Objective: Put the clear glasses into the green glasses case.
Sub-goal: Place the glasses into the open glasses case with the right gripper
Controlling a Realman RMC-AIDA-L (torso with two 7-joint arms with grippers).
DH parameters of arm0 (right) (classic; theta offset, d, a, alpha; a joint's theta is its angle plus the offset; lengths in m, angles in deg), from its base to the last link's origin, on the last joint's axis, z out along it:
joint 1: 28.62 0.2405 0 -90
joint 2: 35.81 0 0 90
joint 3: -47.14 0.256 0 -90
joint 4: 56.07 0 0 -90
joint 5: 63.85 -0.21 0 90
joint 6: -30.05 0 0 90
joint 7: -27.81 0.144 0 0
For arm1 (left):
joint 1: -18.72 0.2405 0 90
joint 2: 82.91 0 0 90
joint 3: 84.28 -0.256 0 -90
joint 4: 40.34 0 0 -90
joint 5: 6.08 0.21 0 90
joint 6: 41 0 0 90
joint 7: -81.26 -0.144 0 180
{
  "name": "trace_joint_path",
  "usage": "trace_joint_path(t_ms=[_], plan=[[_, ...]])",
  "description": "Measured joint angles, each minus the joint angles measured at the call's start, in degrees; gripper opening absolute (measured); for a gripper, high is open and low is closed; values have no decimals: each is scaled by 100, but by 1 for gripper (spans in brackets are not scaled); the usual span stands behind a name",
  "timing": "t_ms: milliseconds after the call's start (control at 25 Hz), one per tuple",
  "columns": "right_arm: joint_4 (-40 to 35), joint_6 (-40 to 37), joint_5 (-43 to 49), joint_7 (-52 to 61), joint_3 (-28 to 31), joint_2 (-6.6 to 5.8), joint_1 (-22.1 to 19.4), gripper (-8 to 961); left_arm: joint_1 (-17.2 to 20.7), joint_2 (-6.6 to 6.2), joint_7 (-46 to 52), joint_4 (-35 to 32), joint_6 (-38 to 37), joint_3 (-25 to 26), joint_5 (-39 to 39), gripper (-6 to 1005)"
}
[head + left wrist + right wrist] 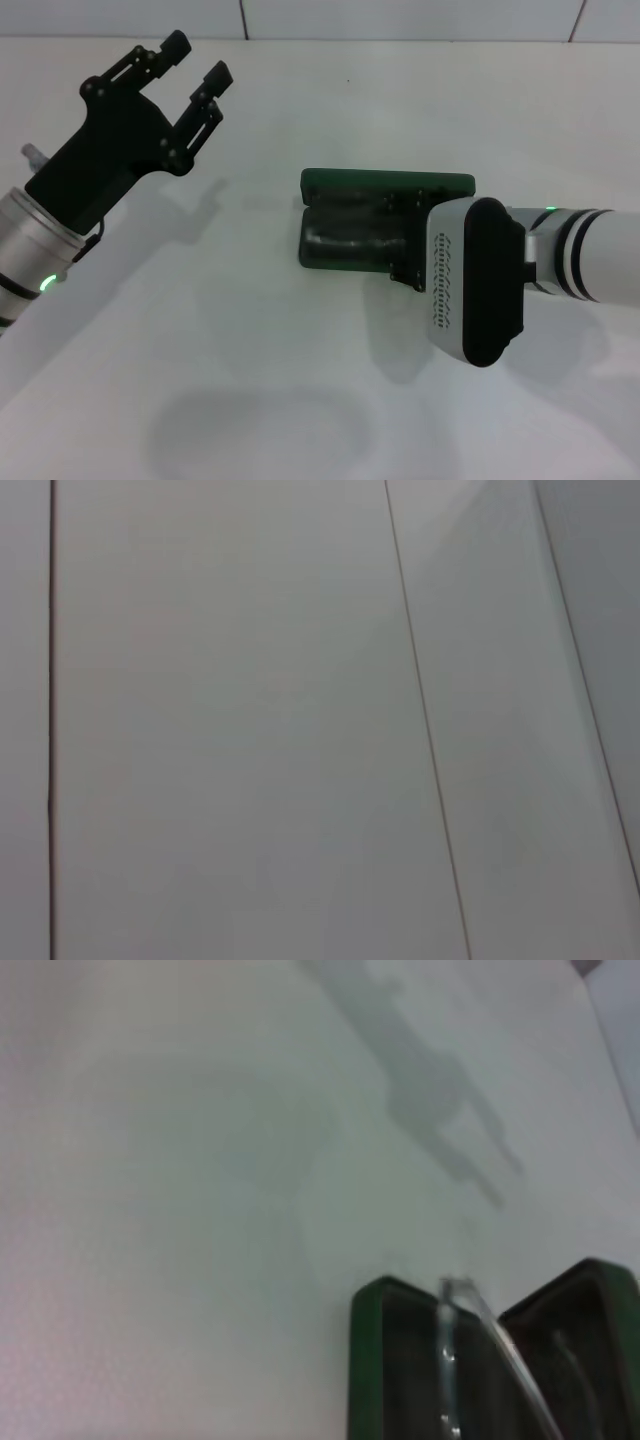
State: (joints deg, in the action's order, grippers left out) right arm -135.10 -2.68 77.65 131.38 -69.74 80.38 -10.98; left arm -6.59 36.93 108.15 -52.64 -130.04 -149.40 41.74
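My right gripper (408,245) hangs over the open case (345,235) at the middle of the worktop (250,380); its fingers are open, though I cannot tell just how far or whether they are moving. The glasses (470,1345) lie in the case's tray, with one clear arm rising above the rim in the right wrist view. My left gripper (190,95) is parked well to the left, fingers spread, holding nothing.

Risks, as I judge them:
- The raised arm may catch when the lid closes.
- A withdrawal that brushes the frame may drag the glasses out.
- A push against the rim may slide the case.
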Motion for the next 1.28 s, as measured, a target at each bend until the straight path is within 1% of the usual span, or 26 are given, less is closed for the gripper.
trace_joint_path(t_ms=[80,200,320,440,800,960,1280], plan=[[-80,-97,-65,3,55,-3,-12,528,9,-1,0,0,34,0,0,475],[-154,-265,-102,26,105,-5,-17,528,20,-6,0,-2,72,0,-1,475],[-303,-753,-200,58,300,-8,-6,528,16,-13,0,-13,96,0,-2,475],[-409,-1058,-360,64,503,-10,2,528,5,-13,0,-16,98,6,-1,475],[-532,-1760,-1319,18,933,-35,82,528,-28,-13,-6,-35,129,25,-1,475],[-387,-1876,-1660,12,1086,-43,169,529,-81,-14,-9,-45,178,7,-1,475],[181,-1661,-1953,45,1254,-20,402,529,-99,-13,-9,-31,242,0,-1,476]])
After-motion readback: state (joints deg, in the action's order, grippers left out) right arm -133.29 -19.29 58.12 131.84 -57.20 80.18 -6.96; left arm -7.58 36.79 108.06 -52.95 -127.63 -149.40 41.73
